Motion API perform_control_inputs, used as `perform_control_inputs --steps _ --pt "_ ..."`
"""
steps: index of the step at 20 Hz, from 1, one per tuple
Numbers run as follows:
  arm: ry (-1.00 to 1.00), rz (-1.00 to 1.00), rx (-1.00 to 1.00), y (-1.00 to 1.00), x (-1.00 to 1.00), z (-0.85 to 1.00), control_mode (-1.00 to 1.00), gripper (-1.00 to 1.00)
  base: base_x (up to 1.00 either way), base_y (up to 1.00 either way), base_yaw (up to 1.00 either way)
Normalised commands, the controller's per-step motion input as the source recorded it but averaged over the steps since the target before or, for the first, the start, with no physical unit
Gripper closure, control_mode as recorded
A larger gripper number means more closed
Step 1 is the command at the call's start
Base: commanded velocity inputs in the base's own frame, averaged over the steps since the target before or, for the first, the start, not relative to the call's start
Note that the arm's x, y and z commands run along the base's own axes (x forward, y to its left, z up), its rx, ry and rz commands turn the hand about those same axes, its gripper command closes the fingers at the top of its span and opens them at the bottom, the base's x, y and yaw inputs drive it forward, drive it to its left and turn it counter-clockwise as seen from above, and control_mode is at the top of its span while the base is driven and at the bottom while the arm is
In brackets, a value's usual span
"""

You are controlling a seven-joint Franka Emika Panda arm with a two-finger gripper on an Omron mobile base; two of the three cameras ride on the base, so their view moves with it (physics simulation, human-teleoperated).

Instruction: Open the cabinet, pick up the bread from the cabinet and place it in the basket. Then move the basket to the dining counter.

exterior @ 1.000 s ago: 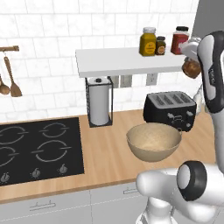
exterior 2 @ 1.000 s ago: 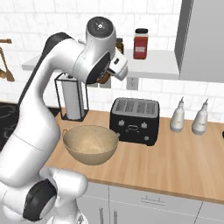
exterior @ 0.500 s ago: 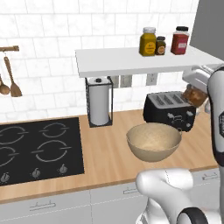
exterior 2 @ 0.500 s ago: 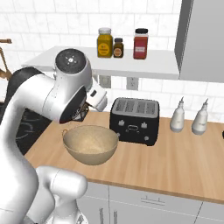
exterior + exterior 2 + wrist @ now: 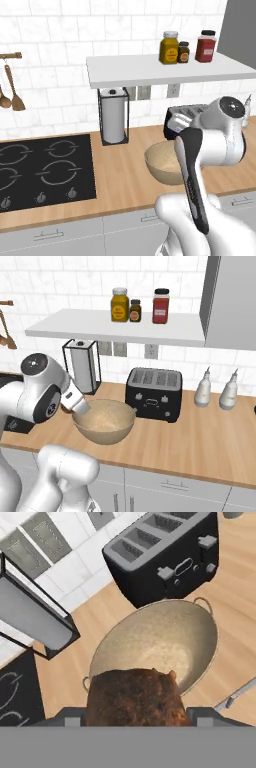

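The hand (image 5: pixel 134 722) is pinching the bread (image 5: pixel 134 698) just short of the basket (image 5: pixel 160 643); I'd carry it forward over the middle, lower, then release.

Basket (image 5: pixel 104 421) before toaster (image 5: pixel 153 393)

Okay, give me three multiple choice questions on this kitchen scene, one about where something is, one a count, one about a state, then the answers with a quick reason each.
1. Where is the basket?
A. on the stove
B. on the counter in front of the toaster
C. on the shelf

2. How many jars stand on the shelf?
A. one
B. three
C. five

3. What is the state of the bread?
A. lying in the basket
B. at the end effector, above the basket's near rim
C. on the shelf

Answers: 1 B, the right base view shows it there. 2 B, a yellow, a small dark and a red jar. 3 B, the hand view shows the basket's inside bare.
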Motion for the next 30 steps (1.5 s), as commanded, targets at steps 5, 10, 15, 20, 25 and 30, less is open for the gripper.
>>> perform_control_inputs --steps 5,10,15,20,25,30 --pt "0.17 -0.14 -0.01 0.02 0.98 -0.47 -1.00 1.00 0.00 0.00 0.00" --pt "0.15 -0.02 -0.03 -0.27 0.86 -0.30 -1.00 1.00 0.00 0.00 0.00" --pt "0.23 0.00 -0.02 -0.35 0.35 -0.56 -1.00 1.00 0.00 0.00 0.00" --pt "0.19 0.00 0.00 -0.23 0.46 -0.71 -1.00 1.00 0.00 0.00 0.00" --pt "0.08 0.00 0.00 0.00 0.35 -0.48 -1.00 1.00 0.00 0.00 0.00" --pt "0.10 0.00 0.00 0.18 0.43 -0.48 -1.00 1.00 0.00 0.00 0.00"
